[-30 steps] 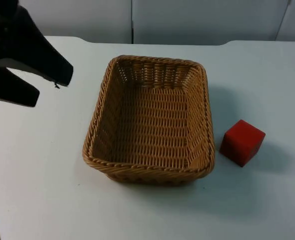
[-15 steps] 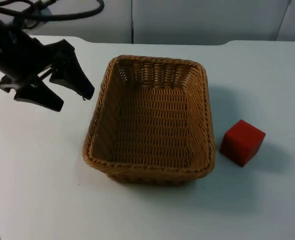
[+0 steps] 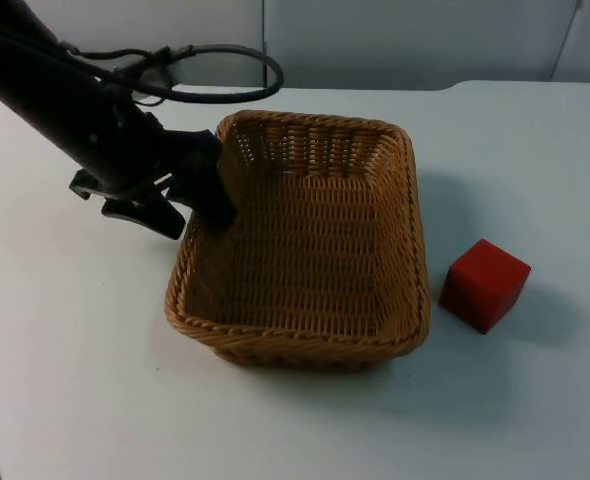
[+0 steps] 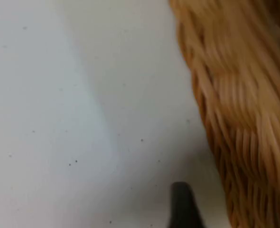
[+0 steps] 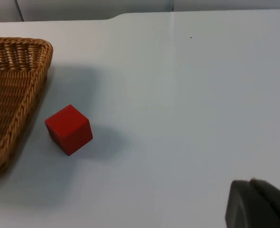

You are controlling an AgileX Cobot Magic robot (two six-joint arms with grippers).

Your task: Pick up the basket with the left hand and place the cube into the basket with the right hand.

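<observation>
A brown woven basket (image 3: 412,215) stands mid-table, with nothing inside it. Right of it, on the white table, lies a red cube (image 3: 484,284). My left gripper (image 3: 201,224) is open at the basket's left rim, one finger over the inside of the wall and the other outside it. The left wrist view has the basket's outer wall (image 4: 244,118) close beside a black fingertip (image 4: 183,207). The right arm waits, with its gripper (image 5: 257,205) well off from the cube (image 5: 69,129) and the basket's corner (image 5: 16,71).
The white table (image 3: 75,380) runs back to a grey partition wall (image 3: 395,40). Bare table surface lies in front of the basket and around the cube.
My left arm has swung right from the table's left edge to the basket's left rim. The basket and the cube have stayed put.
</observation>
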